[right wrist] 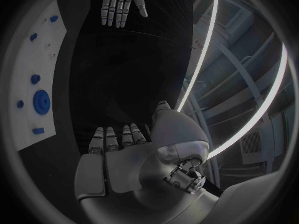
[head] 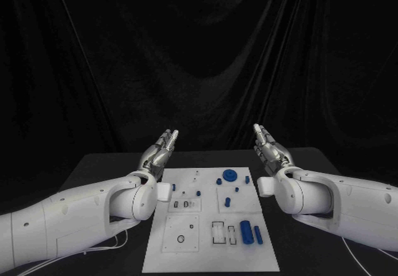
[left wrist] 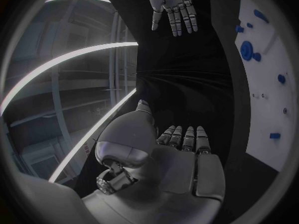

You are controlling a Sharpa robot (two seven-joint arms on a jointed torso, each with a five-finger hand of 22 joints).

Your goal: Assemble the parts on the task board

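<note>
Lying flat on the matte black table (head: 99,164), the task board (head: 207,256) is a smooth white rectangular plate whose long axis runs from the robot's near edge straight away toward the dark curtain behind. It sits centred between the two arms. Both arms are glossy white with rounded shells. The left hand (head: 160,148) is held above the table just beyond the board's far left corner, silver and segmented, its fingers straight, side by side and holding nothing. The right hand (head: 267,145) mirrors it beyond the far right corner, fingers likewise straight and empty, palms facing each other across the gap.

On the board, thin outlined rectangular panels mark out sections. A fat blue cylinder (head: 246,232) lies near the right edge of the near half, its long axis pointing away from the robot, with a thinner blue rod (head: 258,234) just beside it and parallel. Toward the far end sits a round blue gear-like disc (head: 230,175). Smaller blue pieces, too small to identify, are scattered around the middle and far sections.
</note>
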